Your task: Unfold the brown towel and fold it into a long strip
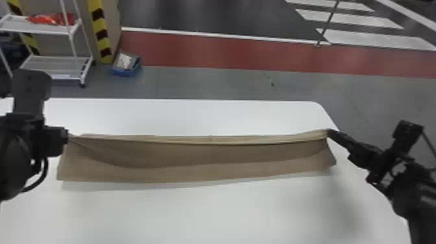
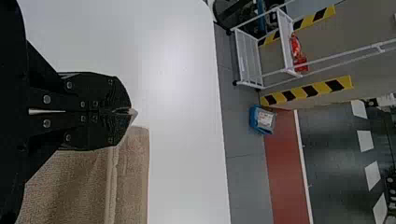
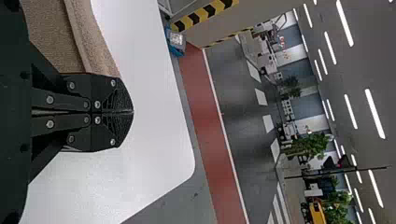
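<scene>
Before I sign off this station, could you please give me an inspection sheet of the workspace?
Surface: white table, with a rounded far-right corner.
Job's things: brown towel, stretched into a long band from side to side, creases running lengthwise.
Clutter: blue container on the floor beyond the table; red item on the white rack.
Grippers: left tool shut at the towel's far left corner; right tool shut at its far right corner.
Cables: black cable looping beside the left arm.
Surroundings: grey floor, red floor strip, yellow-and-black edging by the rack.
</scene>
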Action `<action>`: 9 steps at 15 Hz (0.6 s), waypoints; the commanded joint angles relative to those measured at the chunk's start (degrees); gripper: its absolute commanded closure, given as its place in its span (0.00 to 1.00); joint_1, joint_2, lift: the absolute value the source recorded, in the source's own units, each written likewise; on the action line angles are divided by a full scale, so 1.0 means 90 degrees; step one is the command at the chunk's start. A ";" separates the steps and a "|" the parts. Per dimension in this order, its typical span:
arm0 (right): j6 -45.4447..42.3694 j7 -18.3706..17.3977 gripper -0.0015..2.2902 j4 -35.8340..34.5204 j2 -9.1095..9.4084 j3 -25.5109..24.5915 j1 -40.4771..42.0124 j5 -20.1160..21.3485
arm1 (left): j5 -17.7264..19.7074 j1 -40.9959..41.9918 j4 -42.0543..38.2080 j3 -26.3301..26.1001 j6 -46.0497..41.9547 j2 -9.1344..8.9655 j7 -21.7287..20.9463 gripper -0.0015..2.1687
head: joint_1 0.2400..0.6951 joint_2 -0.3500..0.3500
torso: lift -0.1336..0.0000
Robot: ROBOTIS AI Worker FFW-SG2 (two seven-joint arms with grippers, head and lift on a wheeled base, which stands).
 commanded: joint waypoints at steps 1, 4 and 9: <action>-0.0020 -0.0041 0.62 -0.0006 0.0000 -0.0026 0.0003 -0.0032 | -0.0115 -0.0059 0.0079 -0.0124 -0.0005 -0.0003 0.0089 0.92 | 1.00 0.24 | 0.08; -0.0020 -0.0080 0.62 0.0004 -0.0010 -0.0026 -0.0046 -0.0032 | -0.0086 -0.0040 0.0030 -0.0124 -0.0122 0.0007 0.0079 0.92 | 1.00 0.24 | 0.08; 0.0000 -0.0129 0.61 0.0062 -0.0088 0.0053 -0.0065 0.0017 | -0.0145 -0.0225 0.0343 -0.0378 -0.0122 -0.0003 0.0089 0.92 | 1.00 0.22 | 0.08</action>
